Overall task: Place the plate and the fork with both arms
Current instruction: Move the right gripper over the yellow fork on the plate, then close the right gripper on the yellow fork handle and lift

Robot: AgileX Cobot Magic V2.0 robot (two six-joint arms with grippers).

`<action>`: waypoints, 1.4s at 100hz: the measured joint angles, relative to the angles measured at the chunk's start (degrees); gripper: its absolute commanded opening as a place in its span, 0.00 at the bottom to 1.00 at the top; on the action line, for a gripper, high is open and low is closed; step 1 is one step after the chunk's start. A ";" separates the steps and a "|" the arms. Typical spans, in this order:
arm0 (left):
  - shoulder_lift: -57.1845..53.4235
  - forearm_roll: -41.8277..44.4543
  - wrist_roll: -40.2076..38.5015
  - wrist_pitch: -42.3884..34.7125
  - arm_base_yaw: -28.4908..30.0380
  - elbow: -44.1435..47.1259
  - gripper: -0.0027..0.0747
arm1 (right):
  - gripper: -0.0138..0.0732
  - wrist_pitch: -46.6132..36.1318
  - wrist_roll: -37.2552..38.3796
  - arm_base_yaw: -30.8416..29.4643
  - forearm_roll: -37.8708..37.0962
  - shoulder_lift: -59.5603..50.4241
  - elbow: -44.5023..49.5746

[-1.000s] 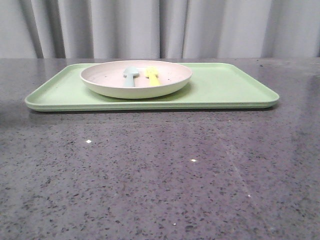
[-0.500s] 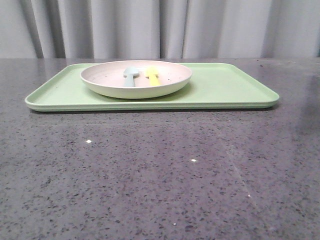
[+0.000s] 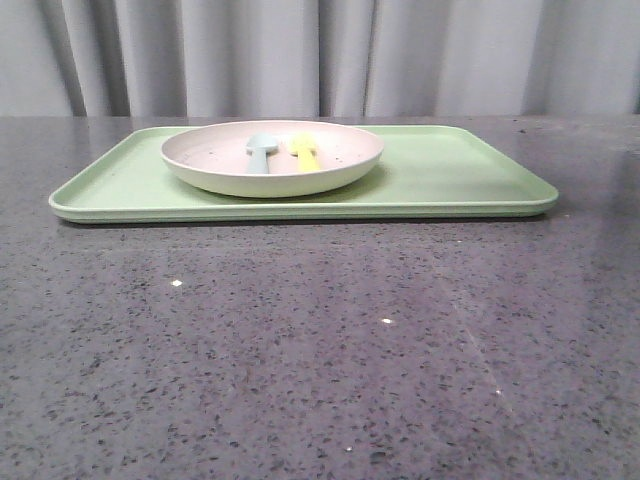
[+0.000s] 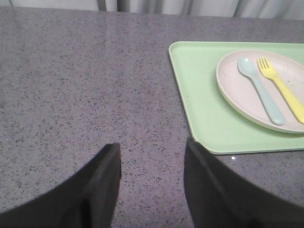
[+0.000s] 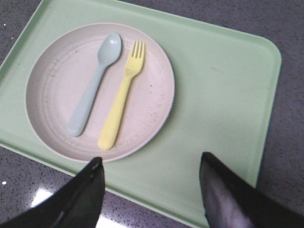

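The pale pink plate [image 3: 272,158] rests on the left half of the light-green tray [image 3: 450,175]. Inside it lies the yellow fork [image 3: 304,152], beside a light blue spoon [image 3: 260,152]. My left gripper [image 4: 152,147] is open over bare countertop, off the tray's left end; its view shows the plate [image 4: 247,95] and fork [image 4: 281,89] off to one side. My right gripper [image 5: 149,161] is open above the tray's front rim, close to the plate [image 5: 152,95], with the fork [image 5: 121,104] just beyond its fingers. Neither arm appears in the front view.
The tray [image 5: 223,95] sits on a dark speckled stone countertop [image 3: 320,350]. A grey curtain [image 3: 320,55] hangs behind the table. The tray's right half [image 3: 460,165] carries nothing.
A faint dark shade at the right edge of the countertop half a second ago is still there. Plate, fork, spoon and tray have not moved.
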 measured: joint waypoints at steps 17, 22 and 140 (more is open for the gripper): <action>0.00 0.00 0.00 0.00 0.00 0.00 0.44 | 0.67 3.85 0.10 1.49 0.00 9.05 -10.25; 0.00 0.00 0.00 0.00 0.00 0.00 0.44 | 0.67 5.14 0.10 1.82 0.00 11.65 -13.00; 0.00 0.09 -0.09 -0.21 0.00 0.11 0.44 | 0.67 10.65 5.53 4.36 0.55 35.31 -25.56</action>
